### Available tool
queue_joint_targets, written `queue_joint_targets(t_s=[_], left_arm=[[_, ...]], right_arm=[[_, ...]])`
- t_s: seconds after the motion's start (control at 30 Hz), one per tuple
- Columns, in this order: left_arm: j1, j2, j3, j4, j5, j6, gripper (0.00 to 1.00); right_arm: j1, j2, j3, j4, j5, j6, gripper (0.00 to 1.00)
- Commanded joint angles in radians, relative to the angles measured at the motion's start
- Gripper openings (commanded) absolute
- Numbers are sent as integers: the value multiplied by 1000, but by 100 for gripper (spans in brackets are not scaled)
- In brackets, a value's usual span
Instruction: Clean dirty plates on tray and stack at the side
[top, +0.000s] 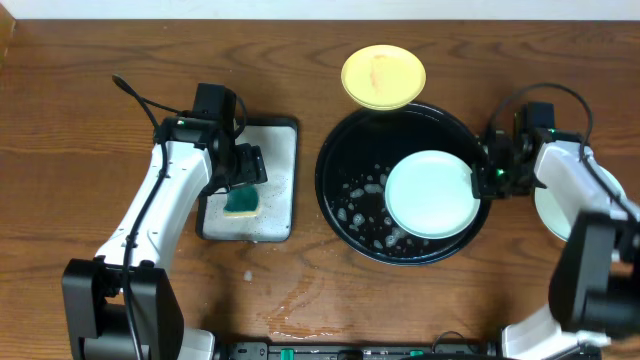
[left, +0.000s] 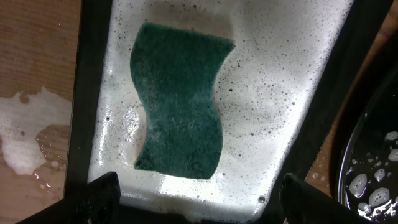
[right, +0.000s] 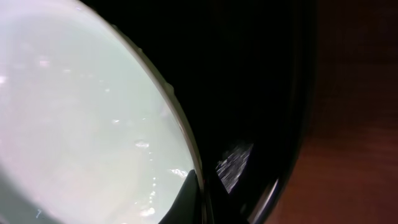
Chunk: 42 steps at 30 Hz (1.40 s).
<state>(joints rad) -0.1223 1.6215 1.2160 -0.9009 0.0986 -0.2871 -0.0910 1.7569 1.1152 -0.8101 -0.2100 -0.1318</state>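
Mint plate (top: 430, 193) pinched at its rim.
The mint plate lay in the right of the black tray (top: 347, 150); our right gripper (top: 487, 178) was clamped shut on its right rim, probably to steady it for wiping. Our left gripper (top: 245, 180) hung wide open over the sponge (top: 241, 203), ready to take it.

Large round black shallow tray (top: 345, 150), foam-flecked; pale mint-green round plastic plate (top: 430, 193) inside, against right rim; pale yellow round plastic plate (top: 383, 76) overlapping far rim.
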Motion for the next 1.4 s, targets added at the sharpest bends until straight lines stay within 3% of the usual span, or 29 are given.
queue_joint_targets(t_s=[0.0, 0.27, 0.47, 0.67, 0.97, 1.37], left_arm=[[2, 6, -2, -2, -5, 6, 83], [2, 6, -2, -2, -5, 6, 83], [2, 6, -2, -2, -5, 6, 83], [2, 6, -2, -2, -5, 6, 83], [2, 6, -2, -2, -5, 6, 83], [2, 6, -2, -2, -5, 6, 83]], right_arm=[[109, -185, 5, 2, 84, 56, 1], [455, -414, 5, 3, 695, 214, 1], [710, -443, 5, 3, 1117, 232, 1], [948, -442, 5, 5, 1392, 232, 1], [1160, -442, 5, 5, 1577, 220, 1], [1212, -442, 5, 5, 1621, 178, 1]])
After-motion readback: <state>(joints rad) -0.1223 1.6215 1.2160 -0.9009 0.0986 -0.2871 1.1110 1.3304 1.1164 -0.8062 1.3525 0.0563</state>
